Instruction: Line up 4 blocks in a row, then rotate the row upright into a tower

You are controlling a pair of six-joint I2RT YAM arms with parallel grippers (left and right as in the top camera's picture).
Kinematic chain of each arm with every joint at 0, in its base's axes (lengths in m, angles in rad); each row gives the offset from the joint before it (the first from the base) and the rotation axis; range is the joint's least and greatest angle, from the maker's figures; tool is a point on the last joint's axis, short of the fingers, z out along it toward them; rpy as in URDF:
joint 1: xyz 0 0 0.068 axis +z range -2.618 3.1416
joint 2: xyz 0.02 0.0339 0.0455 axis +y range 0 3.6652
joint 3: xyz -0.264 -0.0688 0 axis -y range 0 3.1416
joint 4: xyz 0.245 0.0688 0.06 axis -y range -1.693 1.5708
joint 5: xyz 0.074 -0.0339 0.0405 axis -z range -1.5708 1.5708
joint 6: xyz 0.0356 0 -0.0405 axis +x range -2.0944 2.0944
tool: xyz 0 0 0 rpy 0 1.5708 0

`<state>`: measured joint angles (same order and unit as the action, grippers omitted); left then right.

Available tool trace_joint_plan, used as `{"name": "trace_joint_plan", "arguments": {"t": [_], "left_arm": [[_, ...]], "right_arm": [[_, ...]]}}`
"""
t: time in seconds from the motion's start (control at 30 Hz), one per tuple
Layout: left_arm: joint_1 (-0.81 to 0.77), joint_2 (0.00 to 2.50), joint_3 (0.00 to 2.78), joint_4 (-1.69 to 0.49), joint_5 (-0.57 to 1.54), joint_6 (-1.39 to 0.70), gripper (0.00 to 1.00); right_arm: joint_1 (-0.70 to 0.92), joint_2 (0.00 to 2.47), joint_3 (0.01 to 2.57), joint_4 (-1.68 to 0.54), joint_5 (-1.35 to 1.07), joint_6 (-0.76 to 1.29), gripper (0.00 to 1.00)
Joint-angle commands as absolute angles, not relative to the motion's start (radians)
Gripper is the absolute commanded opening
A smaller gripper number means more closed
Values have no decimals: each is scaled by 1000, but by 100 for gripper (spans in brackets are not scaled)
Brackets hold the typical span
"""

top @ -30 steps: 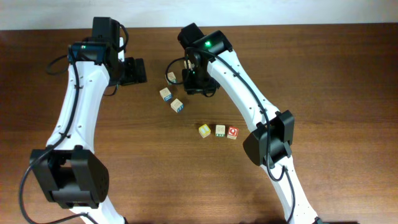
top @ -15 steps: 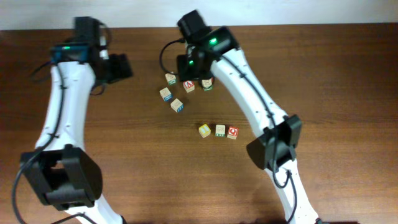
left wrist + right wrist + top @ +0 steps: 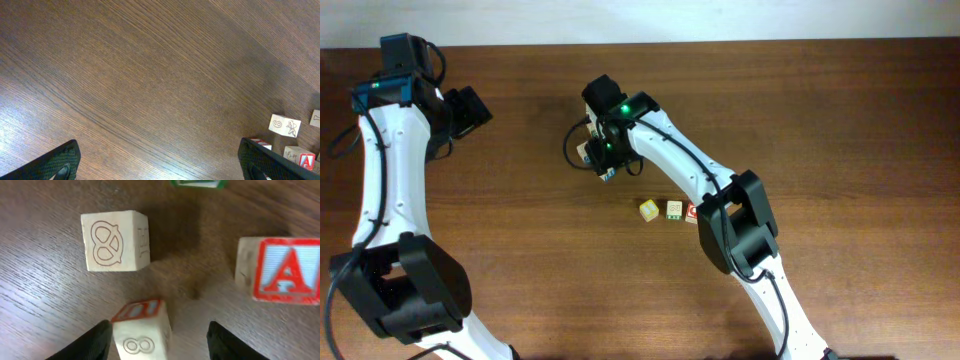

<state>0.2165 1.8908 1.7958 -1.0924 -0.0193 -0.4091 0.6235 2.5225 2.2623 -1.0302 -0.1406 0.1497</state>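
Three blocks lie in a row at mid-table: a yellow-faced block (image 3: 649,210), a green-marked block (image 3: 674,210) and a red-lettered block (image 3: 692,212) half under the right arm. My right gripper (image 3: 605,150) hangs over a second group further back. In the right wrist view it (image 3: 159,330) is open, and a pale block with a red-and-blue top and an engraved 8 (image 3: 142,330) stands between the fingers, close against the left finger (image 3: 92,342). A pretzel-engraved block (image 3: 115,241) lies just beyond. My left gripper (image 3: 472,108) is open at the far left, over bare wood (image 3: 157,145).
The red "A" cube (image 3: 282,270) sits right of the right gripper, and a green-edged block (image 3: 197,183) shows at the top edge. The left wrist view catches pale blocks (image 3: 285,125) at its lower right. The right arm's elbow (image 3: 740,215) hangs beside the row.
The left arm has swung away to the left. The right gripper has moved left and toward the front over the group of blocks, and its jaws have widened.
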Motion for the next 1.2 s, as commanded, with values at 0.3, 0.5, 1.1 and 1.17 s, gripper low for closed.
{"name": "trace_joint_plan", "arguments": {"t": [0.3,0.5,1.1,1.17], "left_arm": [[217,1897,1818,-1093,-23,-419,99],[217,1897,1818,-1094,-23,-419,99],[217,1897,1818,-1093,-23,-419,99],[217,1897,1818,-1093,-23,-419,99]], "right_arm": [[636,2533,2235,-1111,-168,357,33],[637,2533,2235,-1410,-173,514,31],[622,2533,2234,-1473,-59,585,32],[628,2533,2234,-1490,-59,585,32]]}}
